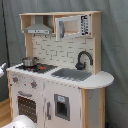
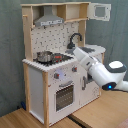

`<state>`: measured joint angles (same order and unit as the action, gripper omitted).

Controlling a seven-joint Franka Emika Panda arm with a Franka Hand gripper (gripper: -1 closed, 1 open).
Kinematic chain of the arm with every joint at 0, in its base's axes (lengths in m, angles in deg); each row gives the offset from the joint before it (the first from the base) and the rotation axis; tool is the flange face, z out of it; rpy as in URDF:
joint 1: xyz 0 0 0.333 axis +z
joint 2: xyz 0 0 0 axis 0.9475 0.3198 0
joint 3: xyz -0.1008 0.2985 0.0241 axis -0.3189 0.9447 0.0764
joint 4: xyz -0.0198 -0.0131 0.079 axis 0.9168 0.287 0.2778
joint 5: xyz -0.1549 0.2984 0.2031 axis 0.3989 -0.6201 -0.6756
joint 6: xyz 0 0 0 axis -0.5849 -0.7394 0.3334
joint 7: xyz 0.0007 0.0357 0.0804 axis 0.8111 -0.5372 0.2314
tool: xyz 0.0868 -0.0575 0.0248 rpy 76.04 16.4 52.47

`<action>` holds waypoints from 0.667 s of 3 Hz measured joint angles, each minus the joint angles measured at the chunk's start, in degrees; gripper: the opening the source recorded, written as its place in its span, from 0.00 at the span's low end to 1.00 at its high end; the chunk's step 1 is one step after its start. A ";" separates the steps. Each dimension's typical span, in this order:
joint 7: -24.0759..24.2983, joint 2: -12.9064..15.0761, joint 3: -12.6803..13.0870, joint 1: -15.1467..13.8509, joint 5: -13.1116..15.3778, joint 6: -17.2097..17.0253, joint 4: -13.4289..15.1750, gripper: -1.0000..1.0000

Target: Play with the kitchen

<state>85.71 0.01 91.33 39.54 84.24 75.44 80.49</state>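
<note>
The kitchen [image 1: 55,85] is a white and light-wood toy unit, seen in both exterior views. A small metal pot [image 1: 29,61] stands on the stove, and a black faucet [image 1: 84,59] curves over the grey sink [image 1: 70,74]. Below the stove is the oven door [image 1: 26,106]. In the second exterior view the kitchen [image 2: 47,87] has its microwave door [image 2: 101,11] swung open. My white arm [image 2: 100,72] reaches in from the second exterior view's right. Its gripper [image 2: 76,50] is over the sink, in front of the faucet [image 2: 75,39].
A grey curtain [image 1: 112,45] hangs behind the kitchen. Wooden boards [image 2: 30,120] lie in front of it. A white rounded object [image 1: 20,122] sits at the bottom left of the first exterior view. The hood [image 1: 37,27] overhangs the stove.
</note>
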 joint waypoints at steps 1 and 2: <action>-0.83 0.01 2.10 1.97 1.41 3.82 3.76 1.00; -1.56 0.05 4.07 4.20 2.52 7.48 7.52 1.00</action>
<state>84.16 0.06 95.40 43.74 86.76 82.93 88.01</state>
